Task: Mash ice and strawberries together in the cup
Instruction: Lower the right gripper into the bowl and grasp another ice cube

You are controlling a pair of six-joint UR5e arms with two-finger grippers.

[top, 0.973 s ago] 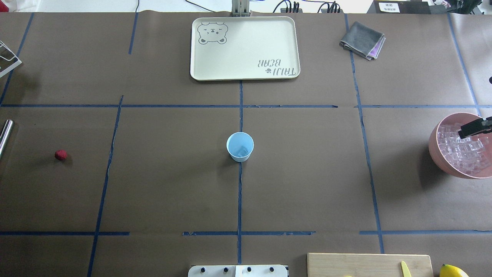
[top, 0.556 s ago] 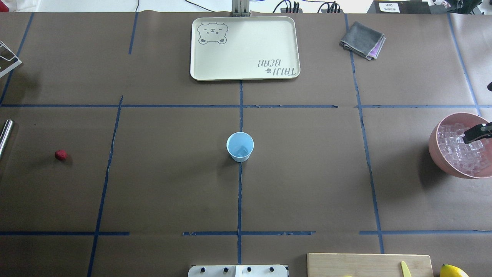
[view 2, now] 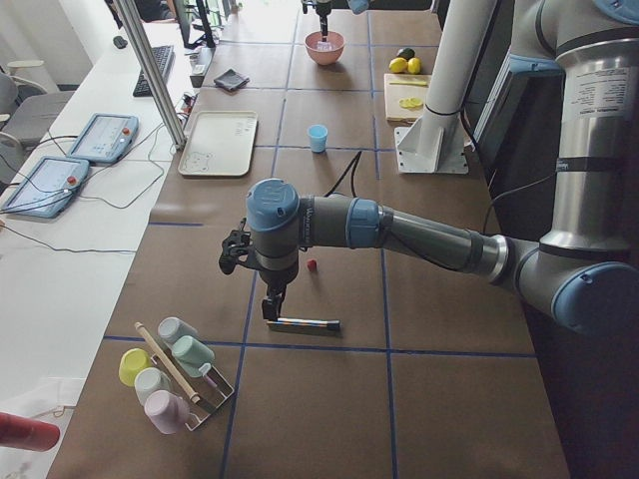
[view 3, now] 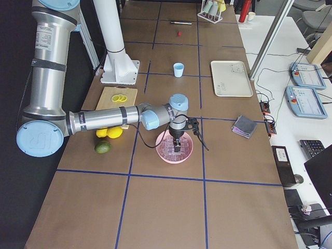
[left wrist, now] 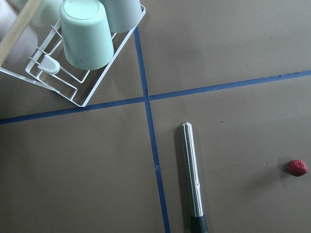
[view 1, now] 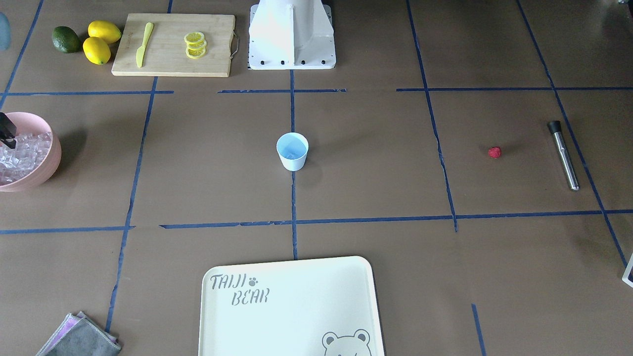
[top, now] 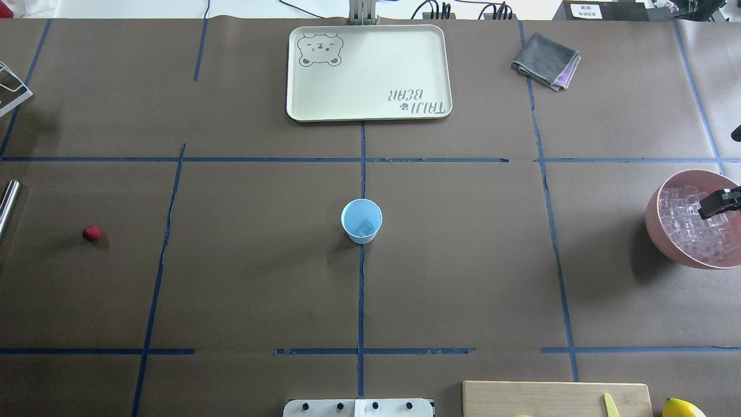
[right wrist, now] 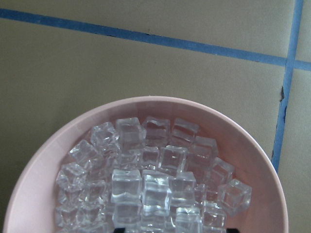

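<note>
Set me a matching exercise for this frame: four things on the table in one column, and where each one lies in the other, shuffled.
Things:
1 cup
2 strawberry
3 ice
4 lemon slices

Places:
a heaped in the pink bowl
b on the wooden board
c upright at mid-table, on a blue tape line
d on bare paper near the metal muddler, not touching it

Pairs: 1-c, 2-d, 3-a, 4-b
</note>
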